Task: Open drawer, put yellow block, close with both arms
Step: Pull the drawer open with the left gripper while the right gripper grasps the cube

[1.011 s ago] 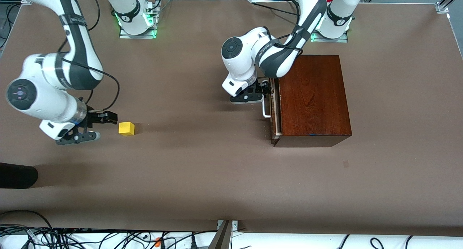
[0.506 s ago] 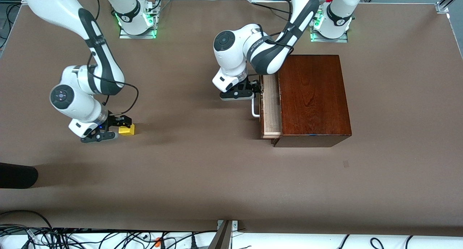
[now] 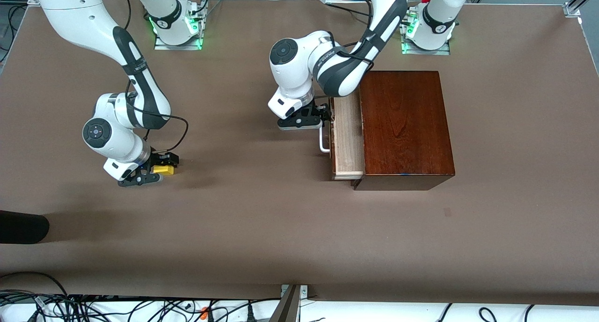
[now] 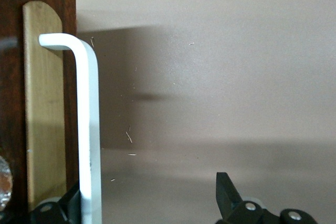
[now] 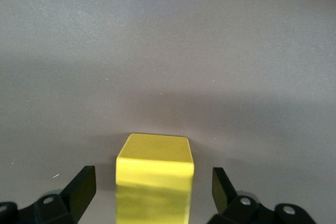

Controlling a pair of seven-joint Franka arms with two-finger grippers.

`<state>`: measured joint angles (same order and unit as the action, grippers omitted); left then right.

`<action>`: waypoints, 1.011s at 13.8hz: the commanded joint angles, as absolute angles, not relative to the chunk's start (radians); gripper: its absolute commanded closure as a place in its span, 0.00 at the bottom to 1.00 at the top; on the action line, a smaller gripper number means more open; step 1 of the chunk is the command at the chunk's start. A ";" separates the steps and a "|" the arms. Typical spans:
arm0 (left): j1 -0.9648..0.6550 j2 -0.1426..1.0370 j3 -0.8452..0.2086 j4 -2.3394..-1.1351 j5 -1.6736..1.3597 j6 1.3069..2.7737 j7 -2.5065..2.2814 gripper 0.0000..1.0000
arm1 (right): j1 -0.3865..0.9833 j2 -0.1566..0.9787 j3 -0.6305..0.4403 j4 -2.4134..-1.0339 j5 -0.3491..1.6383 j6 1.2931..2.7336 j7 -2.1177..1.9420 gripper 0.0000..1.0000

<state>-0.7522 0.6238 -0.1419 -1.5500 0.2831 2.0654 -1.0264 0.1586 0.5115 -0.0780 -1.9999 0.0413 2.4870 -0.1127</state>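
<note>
I am working two steps at once. My left gripper (image 3: 314,120) is drawing the drawer (image 3: 348,139) out of the mahogany box (image 3: 402,125) by its white bar handle (image 3: 324,142); in the left wrist view one of its fingers (image 4: 71,203) is lying against the handle (image 4: 86,129) while the other is standing well clear, so its fingers are apart and it is hooking the bar, not clamping it. The pale tray is showing only a narrow strip, so I judge the drawer is only partly open, and this arm needs to go on pulling straight out toward the right arm's end of the bench.

My right gripper (image 3: 157,168) is sitting low over the yellow block (image 3: 164,170), which is resting on the bench toward the right arm's end, well apart from the box. In the right wrist view the yellow block (image 5: 155,179) is lying between my two fingers (image 5: 79,187), with bench showing on either side of it, so the fingers are spread and not touching it. The block looks fairly centred between them. The next move here calls for closing squarely on its two side faces, then lifting it clear before carrying it across to the tray.
</note>
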 commanded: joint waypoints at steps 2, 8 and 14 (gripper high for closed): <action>-0.772 0.673 -0.143 -1.486 0.278 2.106 -1.023 0.00 | 0.155 0.518 -0.072 -2.008 0.063 2.500 -0.127 0.29; -0.785 0.670 -0.144 -1.399 0.295 1.956 -1.006 0.00 | 0.155 0.508 -0.074 -1.980 0.063 2.487 -0.167 0.76; -0.772 0.623 -0.144 -1.309 0.278 1.746 -0.911 0.00 | 0.158 0.440 -0.058 -1.826 0.051 2.220 -0.175 0.77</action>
